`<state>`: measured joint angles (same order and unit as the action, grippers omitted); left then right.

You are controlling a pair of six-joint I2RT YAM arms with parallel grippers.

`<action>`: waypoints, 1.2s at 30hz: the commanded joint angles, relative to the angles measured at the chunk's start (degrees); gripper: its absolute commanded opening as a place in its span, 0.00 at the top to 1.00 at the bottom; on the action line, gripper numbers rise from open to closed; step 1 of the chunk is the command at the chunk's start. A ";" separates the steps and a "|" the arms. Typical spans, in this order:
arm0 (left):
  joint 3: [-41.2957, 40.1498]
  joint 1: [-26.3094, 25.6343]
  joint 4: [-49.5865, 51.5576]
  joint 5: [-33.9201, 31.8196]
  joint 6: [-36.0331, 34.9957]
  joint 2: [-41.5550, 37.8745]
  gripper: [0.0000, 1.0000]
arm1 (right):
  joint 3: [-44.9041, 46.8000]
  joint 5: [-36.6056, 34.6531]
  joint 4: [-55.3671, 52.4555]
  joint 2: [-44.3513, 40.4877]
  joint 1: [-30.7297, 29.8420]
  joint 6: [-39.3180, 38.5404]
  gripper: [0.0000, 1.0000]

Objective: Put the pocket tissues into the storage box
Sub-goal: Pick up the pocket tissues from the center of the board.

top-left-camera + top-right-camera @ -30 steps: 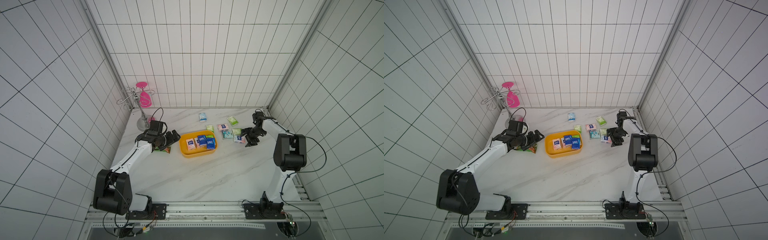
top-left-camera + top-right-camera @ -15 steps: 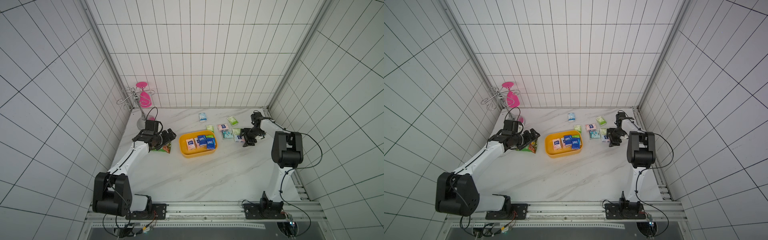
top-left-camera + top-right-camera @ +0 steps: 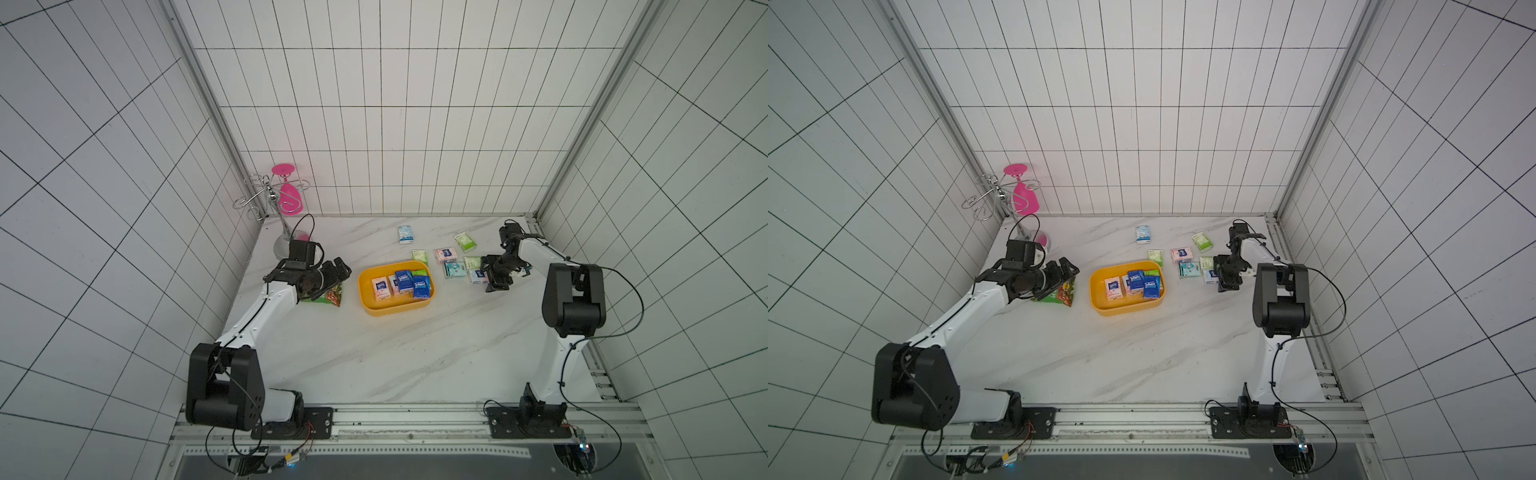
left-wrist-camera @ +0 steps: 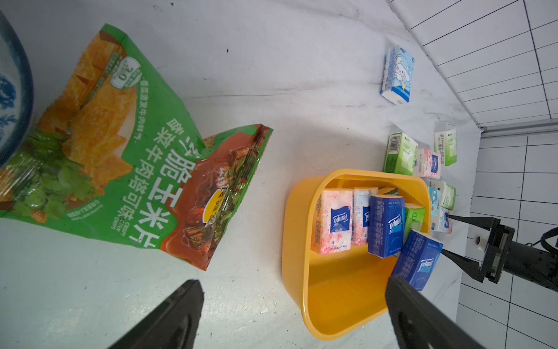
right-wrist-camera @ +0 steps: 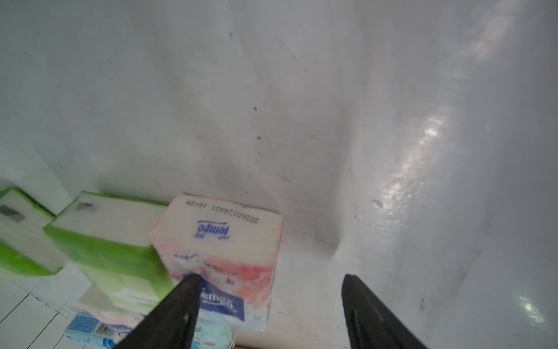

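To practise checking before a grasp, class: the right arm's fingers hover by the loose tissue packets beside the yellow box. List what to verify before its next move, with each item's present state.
1. Right gripper open and empty: ok.
2. Pink packet centred between its fingers: not ok; it sits off to one side, overlapped by one finger.
3. Green packet apart from the pink packet: not ok; they touch.
4. Storage box has free floor: ok.
5. Left gripper open, outside the storage box: ok.

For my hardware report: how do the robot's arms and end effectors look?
The left arm and right arm have white links, bulky black joints and thin black cables. The left end effector and right end effector are black, with two flat tapered fingers each.
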<state>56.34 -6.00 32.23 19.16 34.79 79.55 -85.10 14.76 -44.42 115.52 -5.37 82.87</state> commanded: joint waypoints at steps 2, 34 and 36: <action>0.62 0.52 -0.24 0.69 -1.48 0.78 0.03 | -1.89 -3.73 -0.59 -2.59 -0.80 1.30 0.23; 1.32 1.94 0.90 2.25 -3.15 1.58 0.03 | -1.54 -2.74 1.54 3.36 -2.28 2.00 0.27; 1.31 2.08 0.95 2.29 -3.25 1.57 0.03 | -1.43 -3.45 1.53 3.78 -2.42 1.69 0.30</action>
<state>56.47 -4.32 33.28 20.95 32.49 80.66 -87.11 11.73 -41.47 117.38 -6.90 84.18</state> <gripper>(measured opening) 0.976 0.709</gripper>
